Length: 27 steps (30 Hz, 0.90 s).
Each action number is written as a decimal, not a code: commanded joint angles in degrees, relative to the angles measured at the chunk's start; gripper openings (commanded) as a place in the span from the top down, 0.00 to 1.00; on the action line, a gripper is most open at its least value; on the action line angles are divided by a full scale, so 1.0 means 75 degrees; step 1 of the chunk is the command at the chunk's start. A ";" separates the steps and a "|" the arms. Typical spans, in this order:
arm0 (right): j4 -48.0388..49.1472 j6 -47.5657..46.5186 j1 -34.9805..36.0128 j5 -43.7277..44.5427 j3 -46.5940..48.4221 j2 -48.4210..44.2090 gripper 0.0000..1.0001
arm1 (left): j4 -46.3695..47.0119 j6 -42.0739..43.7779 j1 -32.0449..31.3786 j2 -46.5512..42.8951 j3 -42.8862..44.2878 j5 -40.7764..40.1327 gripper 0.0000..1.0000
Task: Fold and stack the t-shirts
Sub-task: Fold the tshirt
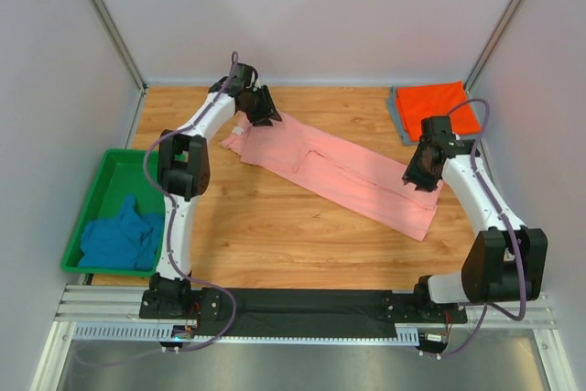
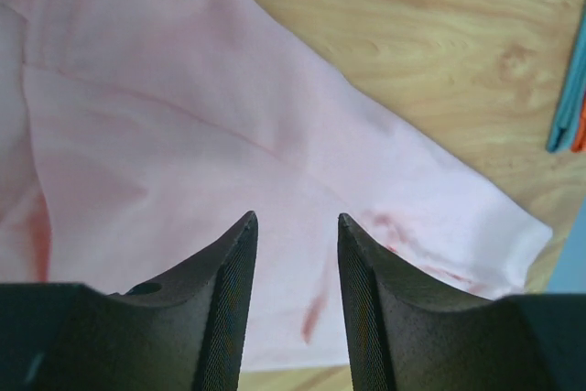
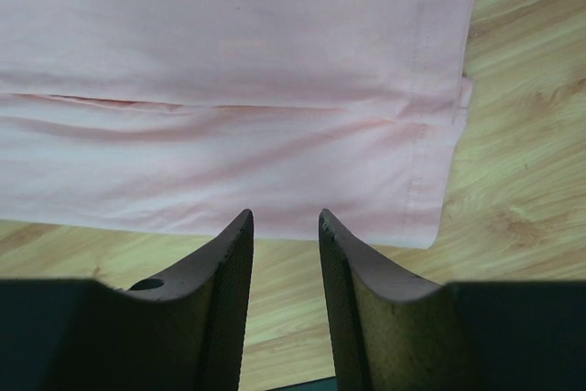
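Observation:
A salmon-pink t-shirt lies folded lengthwise in a long diagonal strip across the table, from back left to front right. My left gripper hovers over its back-left end, open, with only cloth below the gap. At the strip's right end, beside the hem, my right gripper stands open with nothing between its fingers. An orange-red t-shirt lies folded on a grey one at the back right. A teal-blue t-shirt is crumpled in the bin.
A green plastic bin sits at the left edge of the table. Grey walls close in the back and both sides. Bare wood shows in front of the pink shirt.

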 commanded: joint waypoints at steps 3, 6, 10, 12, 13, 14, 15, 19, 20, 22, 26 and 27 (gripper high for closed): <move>-0.0365 0.0058 0.0015 -0.0381 0.0028 -0.0645 0.64 | 0.0218 0.0095 -0.0612 -0.1851 -0.1012 0.0102 0.53; -0.0529 -0.0036 0.0003 -0.0369 0.0121 -0.0832 0.64 | -0.0263 0.0061 -0.1057 -0.2039 -0.1550 -0.0203 0.54; -0.0728 -0.0142 0.0003 -0.0392 0.0356 -0.1078 0.64 | -0.1047 -0.0174 -0.1351 -0.1841 -0.1787 -0.0823 0.56; -0.0776 -0.0189 0.0003 -0.0439 0.0426 -0.1137 0.64 | -0.1598 -0.0291 -0.1351 -0.1618 -0.1776 -0.1327 0.56; -0.0787 -0.0200 0.0003 -0.0462 0.0473 -0.1149 0.64 | -0.1762 -0.0280 -0.1339 -0.1525 -0.1729 -0.1491 0.56; -0.0834 -0.0212 0.0015 -0.0474 0.0485 -0.1149 0.64 | -0.2031 -0.0268 -0.1339 -0.1350 -0.1682 -0.1771 0.56; -0.0846 -0.0201 0.0015 -0.0474 0.0497 -0.1161 0.64 | -0.2126 -0.0256 -0.1328 -0.1255 -0.1624 -0.1890 0.56; -0.0823 -0.0107 0.0003 -0.0533 0.0439 -0.1243 0.64 | -0.2653 -0.0291 -0.1176 -0.0706 -0.1424 -0.2406 0.56; -0.0846 -0.0084 0.0015 -0.0556 0.0438 -0.1254 0.64 | -0.2713 -0.0222 -0.1117 -0.0588 -0.1366 -0.2407 0.56; -0.0846 -0.0060 0.0015 -0.0533 0.0438 -0.1301 0.64 | -0.3109 -0.0151 -0.0895 -0.0121 -0.0887 -0.2488 0.56; -0.0869 -0.0013 0.0015 -0.0474 0.0392 -0.1313 0.65 | -0.3557 0.0177 -0.0379 0.0514 0.0203 -0.2699 0.56; -0.0846 -0.0013 0.0003 -0.0474 0.0345 -0.1302 0.64 | -0.3545 0.0201 -0.0251 0.0608 0.0623 -0.2700 0.56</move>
